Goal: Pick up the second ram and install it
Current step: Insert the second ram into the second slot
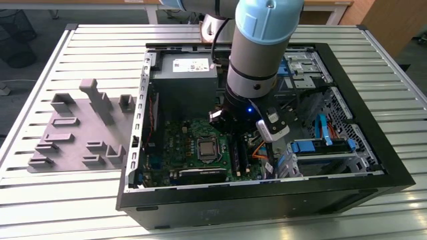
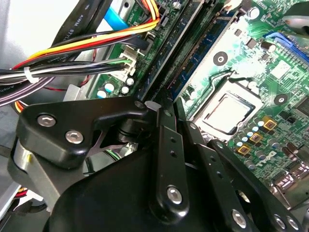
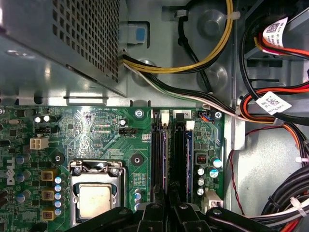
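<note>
Honestly, looks like second ram (image 3: 164, 159) sitting edge-up among black memory slots (image 3: 177, 159) straight under gripper (image 3: 166, 215), long axis near-to-far, beside CPU socket (image 3: 95, 198) on exterior view's right. Can't tell whether clamped or loose.

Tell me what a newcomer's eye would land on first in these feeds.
Probably the robot arm reaching down into the open computer case on the slatted table. Next, the green motherboard with its square silver chip, and beside it the black memory slots that the gripper sits right over. Bright yellow and orange cables run alongside the board.
</note>
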Action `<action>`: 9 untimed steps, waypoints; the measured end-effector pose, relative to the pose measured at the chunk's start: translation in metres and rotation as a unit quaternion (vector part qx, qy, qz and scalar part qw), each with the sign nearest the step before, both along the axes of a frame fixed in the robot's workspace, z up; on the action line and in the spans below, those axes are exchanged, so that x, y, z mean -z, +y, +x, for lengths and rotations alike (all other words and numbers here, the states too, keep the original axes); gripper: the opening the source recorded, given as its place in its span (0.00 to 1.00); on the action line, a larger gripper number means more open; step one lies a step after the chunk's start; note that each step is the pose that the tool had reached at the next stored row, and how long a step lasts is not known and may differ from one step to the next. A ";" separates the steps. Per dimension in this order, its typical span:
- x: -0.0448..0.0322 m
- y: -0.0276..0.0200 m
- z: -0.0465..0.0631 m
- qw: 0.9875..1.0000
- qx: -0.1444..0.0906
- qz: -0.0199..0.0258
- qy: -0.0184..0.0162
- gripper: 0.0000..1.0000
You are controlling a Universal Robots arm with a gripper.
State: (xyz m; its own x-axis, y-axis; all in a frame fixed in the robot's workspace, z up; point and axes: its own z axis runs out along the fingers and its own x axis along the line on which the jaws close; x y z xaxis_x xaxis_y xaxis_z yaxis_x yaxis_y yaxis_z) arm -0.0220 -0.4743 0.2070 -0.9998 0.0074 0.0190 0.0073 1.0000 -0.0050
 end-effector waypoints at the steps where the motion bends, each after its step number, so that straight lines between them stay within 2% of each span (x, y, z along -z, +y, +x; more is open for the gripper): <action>1: 0.0000 0.0000 0.000 1.000 0.000 0.000 0.000 0.14; 8: 0.0002 0.0000 0.000 1.000 0.000 0.000 0.000 0.15; 9: 0.0002 0.0000 0.000 1.000 0.000 0.000 0.000 0.22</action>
